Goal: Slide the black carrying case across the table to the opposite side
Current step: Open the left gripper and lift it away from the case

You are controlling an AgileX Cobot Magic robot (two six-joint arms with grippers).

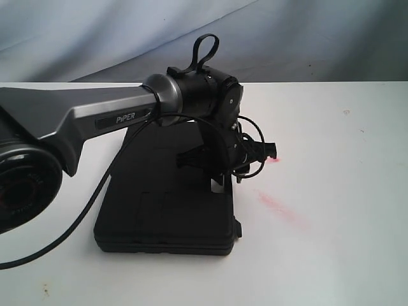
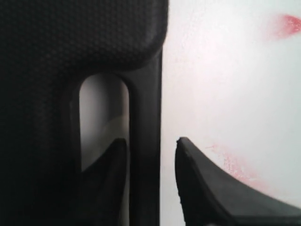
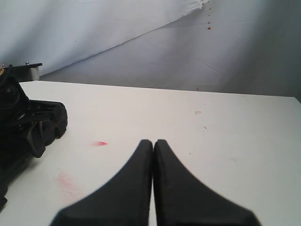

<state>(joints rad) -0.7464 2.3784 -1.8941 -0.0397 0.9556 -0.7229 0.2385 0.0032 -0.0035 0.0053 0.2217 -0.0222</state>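
While the black carrying case (image 1: 159, 210) lies flat left of the middle of the table (image 1: 338, 242), the left gripper (image 2: 151, 143) straddles its handle bar (image 2: 146, 94), jaws apart, clamping nothing. Best to close squarely on the bar, then drag low and level. Right gripper (image 3: 154, 143) hangs pressed shut, empty, well apart.

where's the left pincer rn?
Left pincer: open astride the handle bar of the black case, one finger in its slot, the other over the table. Exterior view: at the case's right edge, near centre.
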